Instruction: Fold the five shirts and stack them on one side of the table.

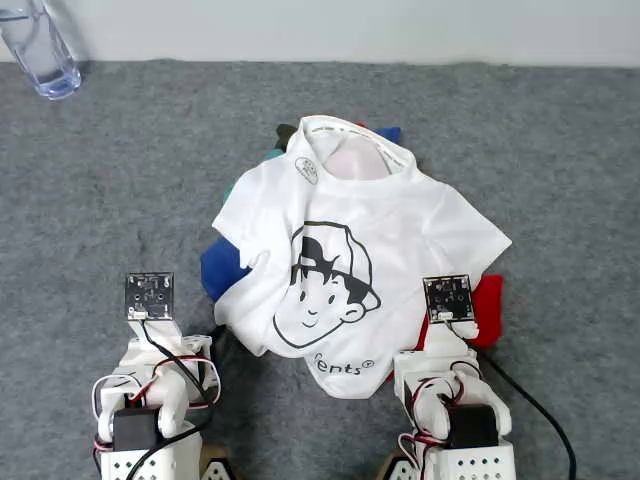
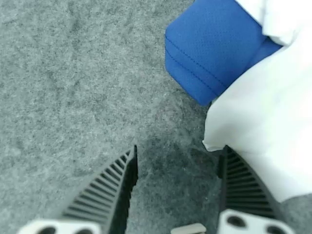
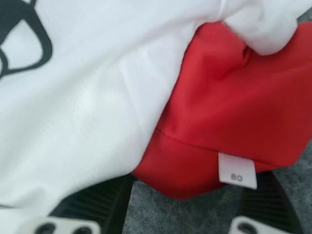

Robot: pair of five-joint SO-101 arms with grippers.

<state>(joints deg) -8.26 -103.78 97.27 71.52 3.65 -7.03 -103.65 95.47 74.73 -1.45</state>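
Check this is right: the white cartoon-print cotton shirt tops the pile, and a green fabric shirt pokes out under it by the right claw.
A red fabric shirt, not a green one, pokes out under the white cartoon-print cotton shirt by the right claw; the right wrist view shows it.

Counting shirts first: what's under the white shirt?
Under the white shirt, a blue shirt pokes out by the left arm, a red shirt by the right arm, a dark edge at the collar. The rest is mostly covered.
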